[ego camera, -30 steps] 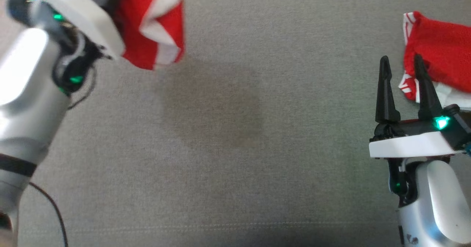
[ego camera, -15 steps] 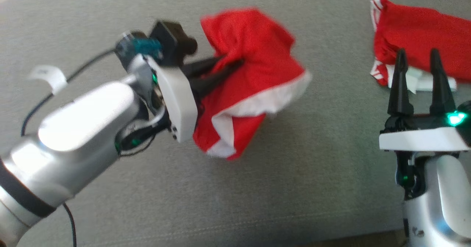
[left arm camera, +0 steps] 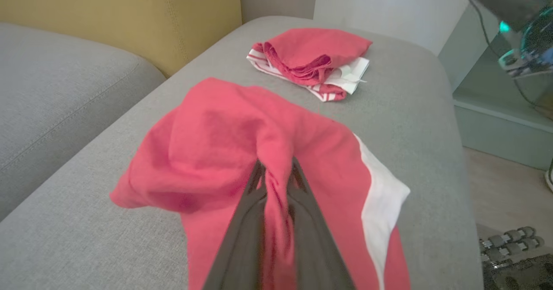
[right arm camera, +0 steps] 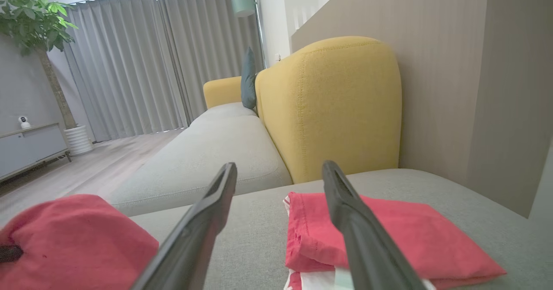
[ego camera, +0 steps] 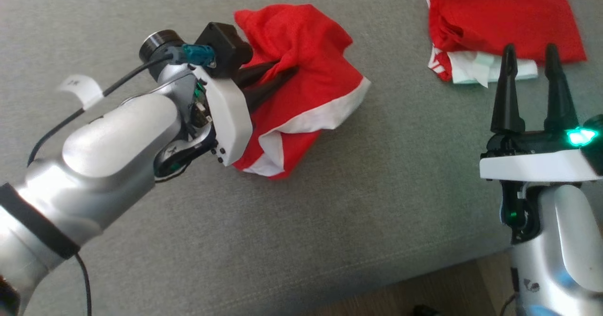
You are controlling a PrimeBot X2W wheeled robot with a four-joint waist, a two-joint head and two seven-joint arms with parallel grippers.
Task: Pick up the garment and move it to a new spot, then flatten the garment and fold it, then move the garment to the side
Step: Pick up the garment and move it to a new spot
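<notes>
A crumpled red garment point(ego camera: 311, 85) with a white band lies bunched on the grey sofa cushion point(ego camera: 377, 189). My left gripper point(ego camera: 287, 68) is shut on a raised fold of it. In the left wrist view both dark fingers point(left arm camera: 302, 203) pinch that fold, and the garment point(left arm camera: 207, 143) drapes around them onto the cushion. My right gripper point(ego camera: 527, 52) is open at the right and holds nothing, its tips near a second red garment. In the right wrist view the right gripper point(right arm camera: 280, 169) points over the cushion, with the held garment point(right arm camera: 73, 234) at the lower left.
A second, folded red and white garment point(ego camera: 499, 19) lies at the far right of the cushion point(left arm camera: 315, 54) point(right arm camera: 389, 234). A yellow backrest point(right arm camera: 332, 104) rises behind it. The cushion's front edge meets wooden floor point(ego camera: 447, 287) at the lower right.
The head camera has moved, so the whole picture has shifted. My left gripper has carried the garment from hanging at the upper left down onto the cushion's middle. The right gripper stays open.
</notes>
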